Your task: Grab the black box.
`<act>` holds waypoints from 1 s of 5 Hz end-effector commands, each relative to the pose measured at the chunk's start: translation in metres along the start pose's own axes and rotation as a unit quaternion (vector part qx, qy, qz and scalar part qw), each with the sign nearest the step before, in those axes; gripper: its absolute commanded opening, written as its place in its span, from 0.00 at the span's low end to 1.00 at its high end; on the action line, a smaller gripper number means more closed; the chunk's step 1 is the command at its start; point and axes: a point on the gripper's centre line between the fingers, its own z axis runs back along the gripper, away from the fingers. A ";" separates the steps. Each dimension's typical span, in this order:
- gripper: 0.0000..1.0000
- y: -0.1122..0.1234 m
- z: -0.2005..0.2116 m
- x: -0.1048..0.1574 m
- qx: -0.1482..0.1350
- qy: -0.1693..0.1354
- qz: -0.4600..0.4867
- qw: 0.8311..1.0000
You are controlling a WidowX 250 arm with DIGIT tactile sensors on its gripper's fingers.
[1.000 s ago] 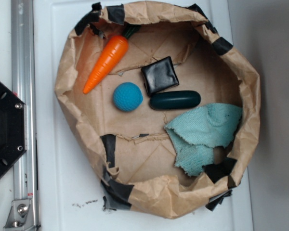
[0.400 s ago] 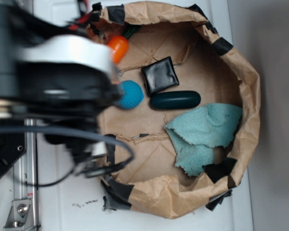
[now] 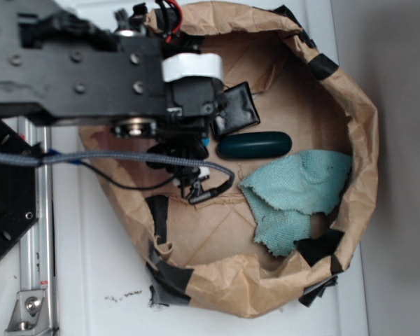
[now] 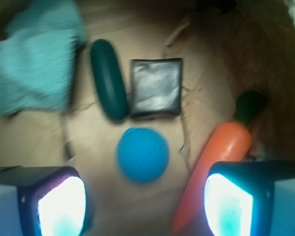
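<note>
A second earlier the paper-lined basin lay unobstructed; by this moment the arm had swept in from the left and come to hang over the basin's left half, hiding the carrot and ball in the exterior view. The black box [image 3: 236, 106] had not shifted: it lay flat on the brown paper lining [image 3: 217, 231], its lower edge just beside the dark teal capsule [image 3: 255, 145], with only its left corner covered by the arm's wrist.

From the wrist camera, the end effector [image 4: 145, 204] stood with its two fingers spread wide, holding nothing. The blue ball [image 4: 142, 155] sat almost directly between them, while the black box [image 4: 156, 88] lay farther ahead, beyond the ball, and the orange carrot [image 4: 214, 160] ran along the right finger. The teal cloth [image 4: 34, 64] was off to the upper left. The picture was soft, so the height above the paper was hard to judge.

The approach seemed under way but not finished: the fingers were lined up on the ball, so the end effector likely needed to advance toward the box before descending.
</note>
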 end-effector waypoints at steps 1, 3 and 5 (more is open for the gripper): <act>1.00 0.026 -0.028 0.035 0.024 0.005 0.038 0.999; 1.00 0.018 -0.049 0.049 0.013 0.019 0.034 0.999; 1.00 -0.024 -0.073 0.029 0.024 0.044 -0.022 0.998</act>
